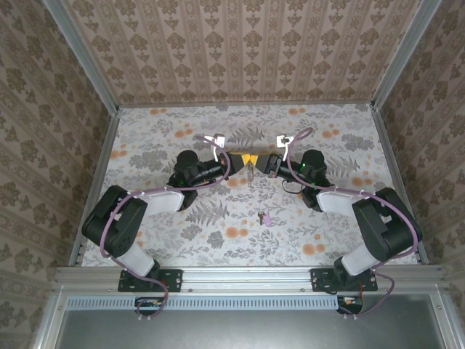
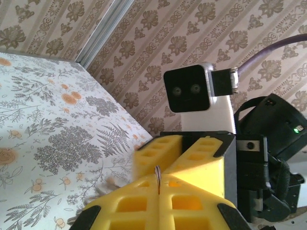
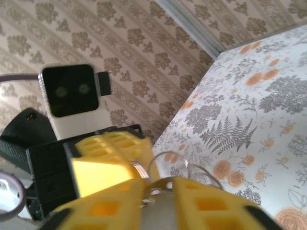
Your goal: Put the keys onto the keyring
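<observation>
Over the middle of the table both grippers meet tip to tip. My left gripper (image 1: 243,156) (image 2: 158,186) is shut on the keyring (image 2: 157,173), whose thin metal edge pokes up between the yellow pads. In the right wrist view the keyring (image 3: 139,168) is a silvery looped band sitting at the tips of my right gripper (image 3: 160,190) (image 1: 257,160), whose yellow fingers stand apart with a gap between them. From above, part of the keyring (image 1: 251,173) hangs below the joined tips. The key (image 1: 263,217), tiny with a purple head, lies on the table nearer the arm bases, apart from both grippers.
The table (image 1: 182,240) has a floral cover, with patterned walls on three sides and a metal rail along the near edge. Each wrist view faces the other arm's camera block (image 2: 189,88) (image 3: 72,91) at close range.
</observation>
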Tool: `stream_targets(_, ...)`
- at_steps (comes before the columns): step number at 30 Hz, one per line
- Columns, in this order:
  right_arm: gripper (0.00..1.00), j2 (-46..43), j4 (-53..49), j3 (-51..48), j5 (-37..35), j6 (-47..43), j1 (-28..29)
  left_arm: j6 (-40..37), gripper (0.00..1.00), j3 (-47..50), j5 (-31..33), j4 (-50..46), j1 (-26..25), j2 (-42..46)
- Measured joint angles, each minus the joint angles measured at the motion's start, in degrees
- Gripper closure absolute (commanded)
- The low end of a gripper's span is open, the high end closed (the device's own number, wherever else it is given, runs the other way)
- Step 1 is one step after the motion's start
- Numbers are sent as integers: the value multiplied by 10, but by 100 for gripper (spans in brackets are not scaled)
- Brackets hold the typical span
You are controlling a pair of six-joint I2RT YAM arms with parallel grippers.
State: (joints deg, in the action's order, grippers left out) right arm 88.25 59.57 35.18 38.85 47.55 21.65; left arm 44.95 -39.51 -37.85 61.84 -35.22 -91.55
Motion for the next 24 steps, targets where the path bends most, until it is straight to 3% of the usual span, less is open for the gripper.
stream_targets(13,57,-99,-76,-23,1,-34,-39,-37,100,-23,-71,-49,24,0)
stream_targets(24,61,-103,-88,-23,52,-48,-39,-67,100,-69,-178,-115,31,0)
